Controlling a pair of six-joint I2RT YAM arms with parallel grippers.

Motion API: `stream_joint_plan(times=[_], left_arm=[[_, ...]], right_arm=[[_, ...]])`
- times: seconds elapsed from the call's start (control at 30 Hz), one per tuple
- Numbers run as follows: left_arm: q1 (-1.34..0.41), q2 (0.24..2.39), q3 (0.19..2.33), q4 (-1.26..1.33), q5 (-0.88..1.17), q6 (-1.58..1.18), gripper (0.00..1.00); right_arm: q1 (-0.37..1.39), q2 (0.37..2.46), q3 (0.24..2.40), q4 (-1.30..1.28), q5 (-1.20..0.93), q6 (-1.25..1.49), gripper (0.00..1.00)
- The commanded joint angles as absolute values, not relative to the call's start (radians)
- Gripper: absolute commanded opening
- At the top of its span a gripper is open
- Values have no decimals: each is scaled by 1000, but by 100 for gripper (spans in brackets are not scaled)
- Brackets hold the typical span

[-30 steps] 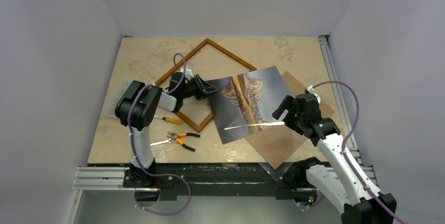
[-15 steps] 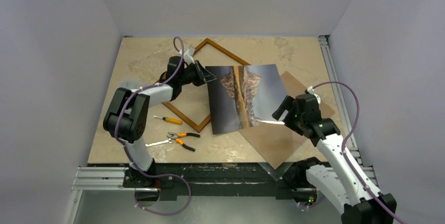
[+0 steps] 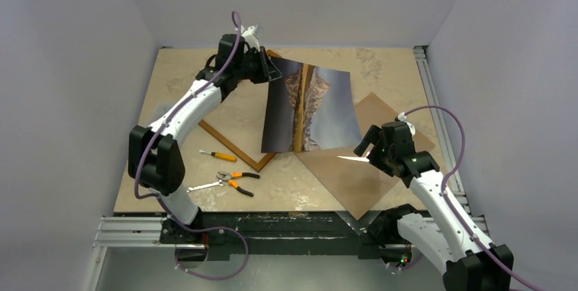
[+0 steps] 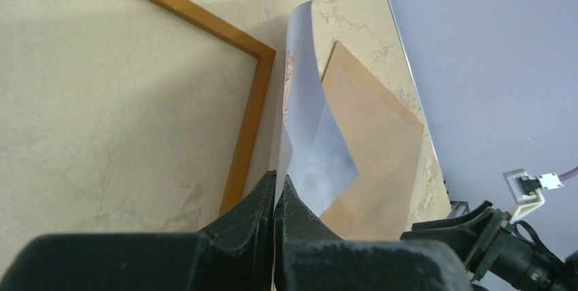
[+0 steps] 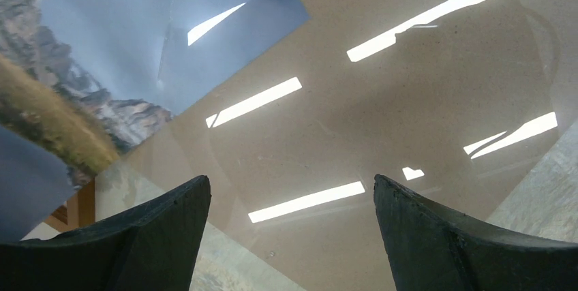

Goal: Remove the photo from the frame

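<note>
The photo (image 3: 310, 110), a mountain print with grey-blue sky, hangs tilted over the middle of the table. My left gripper (image 3: 269, 69) is shut on its far left corner. In the left wrist view the sheet (image 4: 310, 134) curves away from my closed fingertips (image 4: 276, 183). The orange-brown frame (image 3: 235, 144) lies flat on the table, partly hidden behind the photo and the left arm. My right gripper (image 3: 364, 148) stands open over a brown board (image 3: 371, 168), holding nothing. In the right wrist view, the photo (image 5: 102, 46) shows beyond my open right gripper (image 5: 290, 192).
The brown board (image 5: 409, 100) lies under a shiny clear pane that mirrors ceiling lights. A yellow-handled screwdriver (image 3: 218, 156) and orange-handled pliers (image 3: 235, 183) lie near the front left. Grey walls close in on three sides; a rail runs along the right edge.
The left arm has stretched toward the far wall, carrying the photo's corner up and back, so the print swung across the frame's right side. The right arm has barely moved.
</note>
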State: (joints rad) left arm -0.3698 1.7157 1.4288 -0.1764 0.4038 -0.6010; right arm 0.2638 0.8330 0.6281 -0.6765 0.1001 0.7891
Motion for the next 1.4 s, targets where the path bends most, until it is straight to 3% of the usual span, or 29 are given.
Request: stream_joint_plan(times=[0.0,0.33,0.5,0.67,0.83,1.03,1.37], left_arm=[[-371,1614,1583,-391,337,-464,0],[-373,1539,1886,-676,268,-286,0],[-373,1518,1996,-702,271,-323,0],[-371,1553,2048,-572,419,-610,0],[-388,1656,2057,-260,559,-1077,0],[-486,1793,2274,-259,480,-1235,0],[-634,1809,2125,106,342,-1581,0]], right_arm=[[270,831,665,-690,138,793,87],[269,804,686,-718,143,795,87],[270,782,703,-748,150,800,87],[270,750,758,-812,212,836,86],[270,720,853,-877,279,860,86],[270,698,924,-924,325,861,86],[269,630,960,-981,419,904,86]])
